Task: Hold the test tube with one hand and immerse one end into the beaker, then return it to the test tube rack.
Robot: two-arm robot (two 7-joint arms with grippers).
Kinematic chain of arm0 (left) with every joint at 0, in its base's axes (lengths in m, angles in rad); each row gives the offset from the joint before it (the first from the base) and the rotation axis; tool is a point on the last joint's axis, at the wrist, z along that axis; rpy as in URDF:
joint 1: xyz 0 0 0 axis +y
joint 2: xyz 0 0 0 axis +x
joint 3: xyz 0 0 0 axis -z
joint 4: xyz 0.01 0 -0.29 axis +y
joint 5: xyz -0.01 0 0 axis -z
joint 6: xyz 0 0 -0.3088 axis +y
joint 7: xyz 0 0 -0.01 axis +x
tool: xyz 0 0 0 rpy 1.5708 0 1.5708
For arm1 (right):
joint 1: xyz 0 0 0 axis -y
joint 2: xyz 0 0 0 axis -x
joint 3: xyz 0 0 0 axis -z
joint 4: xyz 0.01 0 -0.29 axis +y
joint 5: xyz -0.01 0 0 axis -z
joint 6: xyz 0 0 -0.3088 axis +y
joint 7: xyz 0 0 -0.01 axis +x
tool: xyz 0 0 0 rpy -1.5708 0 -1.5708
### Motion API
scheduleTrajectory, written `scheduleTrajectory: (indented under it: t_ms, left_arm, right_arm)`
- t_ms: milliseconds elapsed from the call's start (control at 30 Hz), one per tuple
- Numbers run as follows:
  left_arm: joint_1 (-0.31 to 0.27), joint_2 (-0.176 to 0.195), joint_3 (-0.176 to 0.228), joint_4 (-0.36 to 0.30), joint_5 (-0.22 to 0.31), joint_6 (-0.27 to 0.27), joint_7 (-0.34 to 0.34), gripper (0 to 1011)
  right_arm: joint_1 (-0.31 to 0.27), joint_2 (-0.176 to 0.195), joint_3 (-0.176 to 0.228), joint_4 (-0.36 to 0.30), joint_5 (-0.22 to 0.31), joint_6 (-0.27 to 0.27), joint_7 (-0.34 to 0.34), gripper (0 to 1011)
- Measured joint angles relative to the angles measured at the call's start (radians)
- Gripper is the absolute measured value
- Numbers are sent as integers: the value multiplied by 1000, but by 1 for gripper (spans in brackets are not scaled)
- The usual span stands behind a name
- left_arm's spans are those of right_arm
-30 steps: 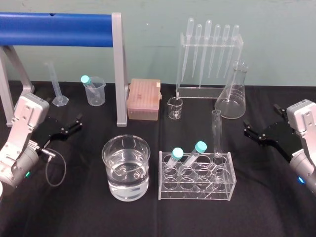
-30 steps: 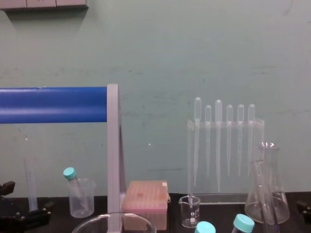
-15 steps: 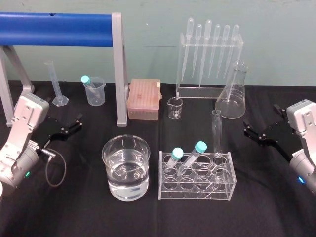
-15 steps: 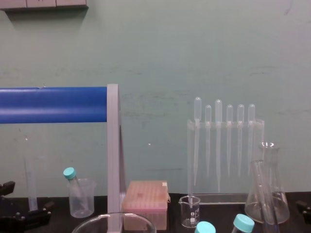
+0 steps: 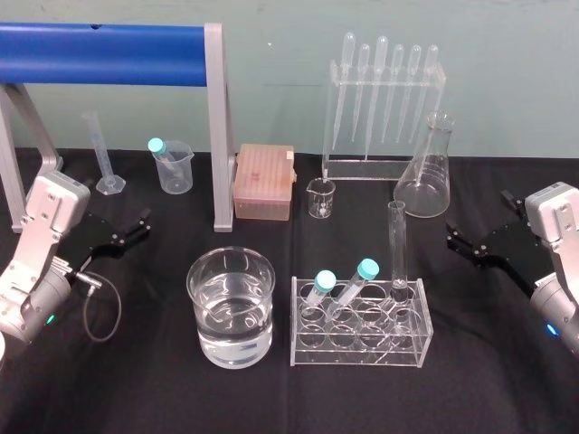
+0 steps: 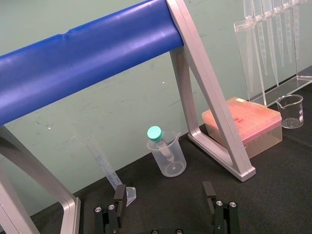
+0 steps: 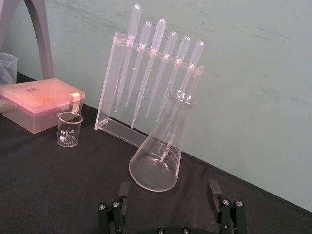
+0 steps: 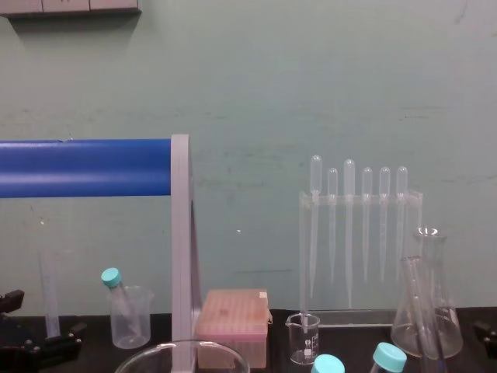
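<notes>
**Upright in the test tube rack [image 5: 360, 358] and untouched: the test tube [image 5: 396, 242]**

Lower centre-right of the head view: the test tube in the rack's back right slot, open top well above the rack's upper edge. No finger on it or near it. In the same rack, to the left of it, two teal-capped tubes [image 5: 323, 287], both leaning. Just left of the rack and not touching it, the wide beaker [image 5: 201, 309], about half full of clear liquid, on the black cloth [image 5: 136, 389].

At the right edge of the head view, the right gripper [image 7: 168, 191], about level with the upper half of the test tube and well apart from it. Black fingers [image 7: 213, 189] spread wide, nothing between them. Ahead of them in the right wrist view, the Erlenmeyer flask [image 7: 157, 163] and the pipette stand [image 7: 109, 85].

At the left edge of the head view, the left gripper [image 6: 164, 196], farther from the test tube than the right one, with the beaker in between. Fingers [image 6: 119, 194] likewise spread wide and empty. Ahead of them in the left wrist view, a plastic cup [image 6: 170, 158] with a teal-capped tube inside, a graduated cylinder [image 6: 105, 168] and the blue bar [image 6: 83, 53] of the grey frame.

Upper centre of the head view, behind the rack: a small glass beaker [image 5: 320, 198] and a pink tip box [image 5: 263, 181].
</notes>
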Motion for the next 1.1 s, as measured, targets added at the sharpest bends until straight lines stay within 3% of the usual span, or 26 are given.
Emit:
scheduleTrajectory:
  t_ms: [133,233,267,333,400,500,600,800,1100]
  left_arm:
    - [0,0,0,0,0,0,0,1000]
    - [0,0,0,0,0,0,0,1000]
    - [0,0,0,0,0,0,0,1000]
    - [0,0,0,0,0,0,0,1000]
    - [0,0,0,0,0,0,0,1000]
    - [0,0,0,0,0,0,0,1000]
    - [0,0,0,0,0,0,0,1000]
    - [0,0,0,0,0,0,0,1000]
    - [0,0,0,0,0,0,0,1000]
  right_arm:
    - [0,0,6,-1,4,0,7,1000]
    - [-1,0,30,-10,53,-3,60,1002]
    - [-1,1,40,-14,78,-4,82,1000]
    - [-4,2,88,-32,190,-13,176,1000]
    - [-5,3,100,-38,215,-16,196,1000]
    - [-8,9,155,-70,331,-24,304,1000]
    - [-10,17,187,-96,402,-31,387,1000]
    - [-14,34,213,-130,483,-36,539,1000]
    - [3,56,186,-139,495,-28,703,1000]
